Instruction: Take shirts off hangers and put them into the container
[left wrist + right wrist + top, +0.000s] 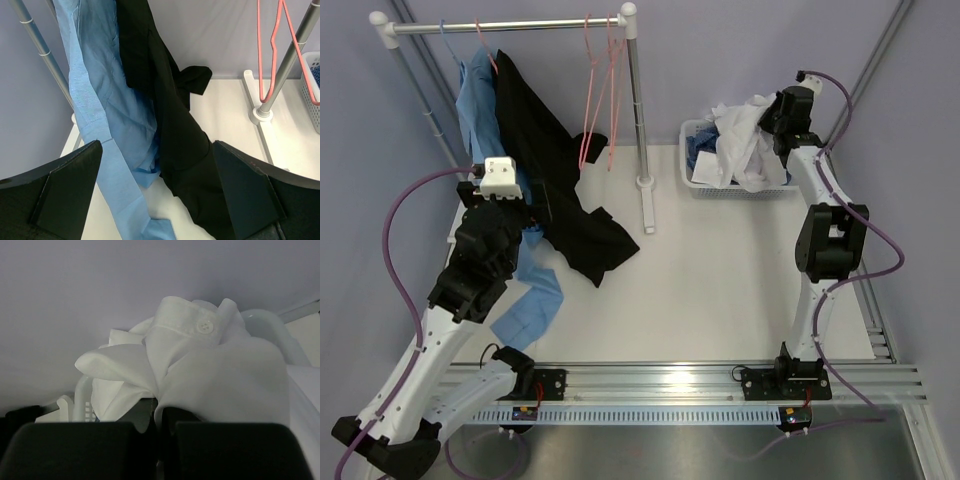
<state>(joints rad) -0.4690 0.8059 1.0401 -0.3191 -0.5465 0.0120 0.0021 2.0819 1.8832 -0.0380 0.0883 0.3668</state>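
Rack (510,26), left end: two shirts (535,165) hang. Right end: hangers (595,95). Right of rack: container (715,190), heaped shirts (740,145) inside.

- To me the black shirt (560,200) looks like matt cloth, soft and creased.
- The light blue shirt (95,100) shows a fine, dull weave.
- The white shirt (225,385) is smooth cloth, and its button (203,326) is glossy.
- The container (715,188) looks like perforated white plastic.
- The hangers (598,95) are thin pink-red wire.
- The rack rail (520,25) is shiny metal.
- I see the table (720,290) as smooth, matt white.
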